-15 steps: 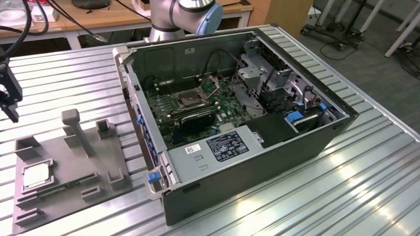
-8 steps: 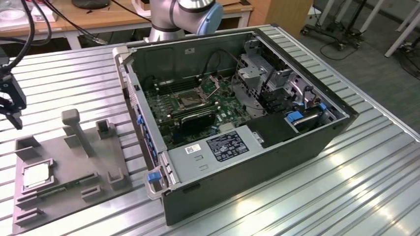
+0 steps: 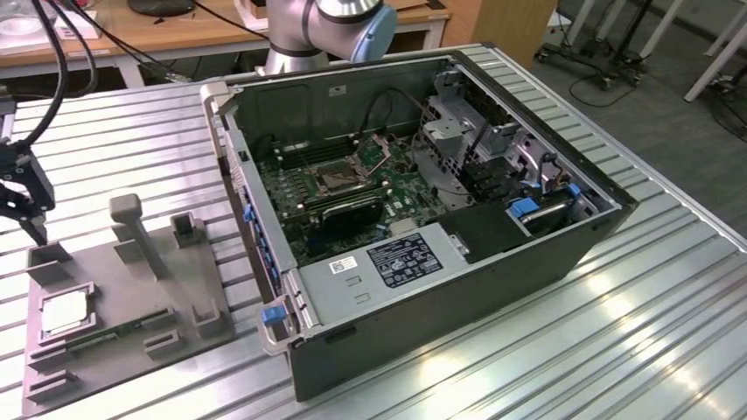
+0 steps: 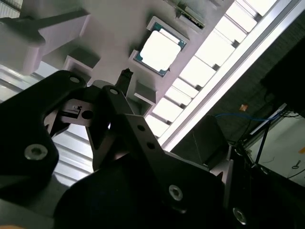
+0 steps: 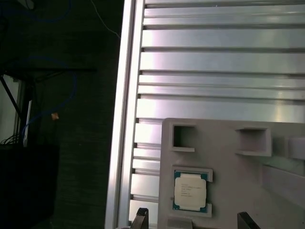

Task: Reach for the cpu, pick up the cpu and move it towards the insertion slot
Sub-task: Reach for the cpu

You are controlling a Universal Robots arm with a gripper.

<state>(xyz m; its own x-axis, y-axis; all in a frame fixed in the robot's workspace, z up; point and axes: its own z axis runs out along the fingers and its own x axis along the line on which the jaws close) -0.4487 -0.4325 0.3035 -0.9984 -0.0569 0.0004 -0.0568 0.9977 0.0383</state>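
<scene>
The cpu is a small pale square chip lying flat in a recess of the grey tray at the exterior view's left. My gripper hangs above the tray's far corner, apart from the chip and holding nothing. In the first wrist view the cpu lies between and just ahead of my two spread fingertips, so the gripper is open. The second wrist view shows the cpu beyond one dark fingertip. The insertion slot sits on the green board inside the open computer case.
The open computer case stands on the ribbed metal table, to the exterior view's right of the tray. Upright grey posts rise from the tray near the cpu. A green memory stick lies in the tray. The table's edge is close.
</scene>
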